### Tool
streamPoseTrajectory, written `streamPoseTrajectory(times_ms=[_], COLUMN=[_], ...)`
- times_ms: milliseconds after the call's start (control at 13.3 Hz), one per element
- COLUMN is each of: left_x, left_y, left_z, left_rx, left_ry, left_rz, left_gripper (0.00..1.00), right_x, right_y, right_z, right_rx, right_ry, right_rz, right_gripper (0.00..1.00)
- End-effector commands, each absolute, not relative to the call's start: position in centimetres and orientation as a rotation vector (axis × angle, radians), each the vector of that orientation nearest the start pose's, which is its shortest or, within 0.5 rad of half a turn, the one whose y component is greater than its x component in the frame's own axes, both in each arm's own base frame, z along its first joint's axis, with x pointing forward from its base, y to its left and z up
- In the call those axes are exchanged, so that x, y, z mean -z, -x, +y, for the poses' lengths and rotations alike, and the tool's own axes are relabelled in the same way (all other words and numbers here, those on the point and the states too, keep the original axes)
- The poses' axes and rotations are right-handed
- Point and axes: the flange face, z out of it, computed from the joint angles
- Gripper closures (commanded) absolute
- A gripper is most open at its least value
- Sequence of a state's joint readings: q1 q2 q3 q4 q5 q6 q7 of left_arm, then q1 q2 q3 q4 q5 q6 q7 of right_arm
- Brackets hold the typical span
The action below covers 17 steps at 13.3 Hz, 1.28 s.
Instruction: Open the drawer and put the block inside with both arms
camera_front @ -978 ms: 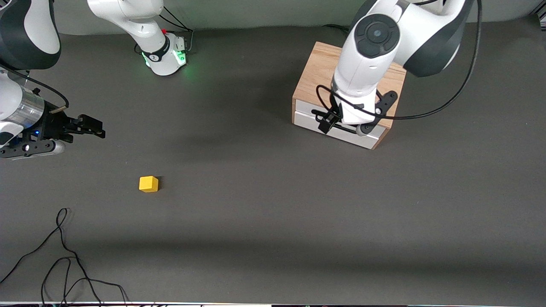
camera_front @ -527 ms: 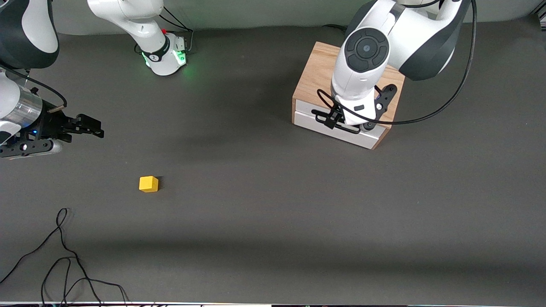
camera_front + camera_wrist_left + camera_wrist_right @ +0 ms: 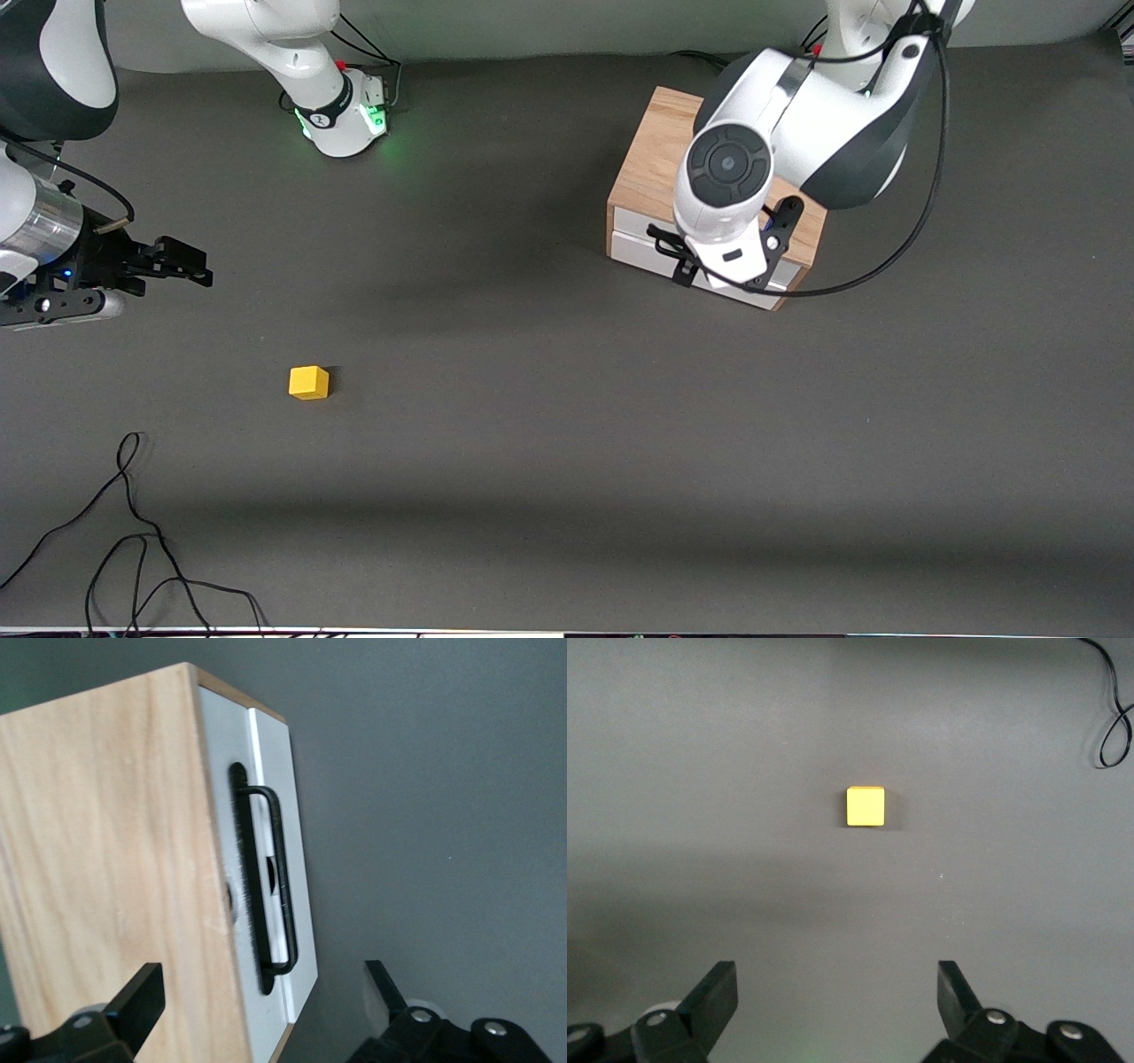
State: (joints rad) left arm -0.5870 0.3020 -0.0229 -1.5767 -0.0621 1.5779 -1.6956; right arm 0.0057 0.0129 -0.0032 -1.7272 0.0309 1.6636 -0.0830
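Observation:
The light oak cabinet stands toward the left arm's end of the table, its white drawer shut. In the left wrist view the drawer carries its black wire handle. My left gripper hangs open over the cabinet's front edge, mostly hidden under its own wrist; the left gripper has one finger over the oak top and the other over the table in front of the drawer. The yellow block lies alone on the table. My right gripper hovers open, off to the side of the block.
Loose black cables curl on the table near the front camera at the right arm's end; one loop shows in the right wrist view. The right arm's green-lit base stands farther from the camera than the block.
The left arm's wrist has swung over the cabinet's front, bringing its gripper to straddle the drawer's front edge. The right gripper has drifted slightly. The block has not moved.

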Motion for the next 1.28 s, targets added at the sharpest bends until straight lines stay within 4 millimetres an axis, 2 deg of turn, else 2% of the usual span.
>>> streamPoseTrajectory(times_ms=[0,452,828,1204], left_x=[-42.3,-37.2,-34.8,-32.1], left_y=[-50.1,-49.3,-49.0,-48.5], left_z=[-36.2,-35.2,-35.1,-35.7], left_rx=[-0.225,-0.196,-0.182,-0.19], left_ry=[2.454,2.448,2.466,2.436], left_rz=[-1.524,-1.519,-1.534,-1.532], left_gripper=[0.0,0.0,0.0,0.0], right_x=[-56.0,-55.6,-55.0,-56.0], right_y=[-55.7,-55.6,-55.5,-55.7], right_z=[0.4,0.7,0.7,0.8], right_rx=[-0.121,-0.133,-0.155,-0.109], right_ry=[3.115,3.112,3.114,3.138], right_rz=[-0.111,-0.12,-0.121,-0.135], right_gripper=[0.0,0.0,0.0,0.0])
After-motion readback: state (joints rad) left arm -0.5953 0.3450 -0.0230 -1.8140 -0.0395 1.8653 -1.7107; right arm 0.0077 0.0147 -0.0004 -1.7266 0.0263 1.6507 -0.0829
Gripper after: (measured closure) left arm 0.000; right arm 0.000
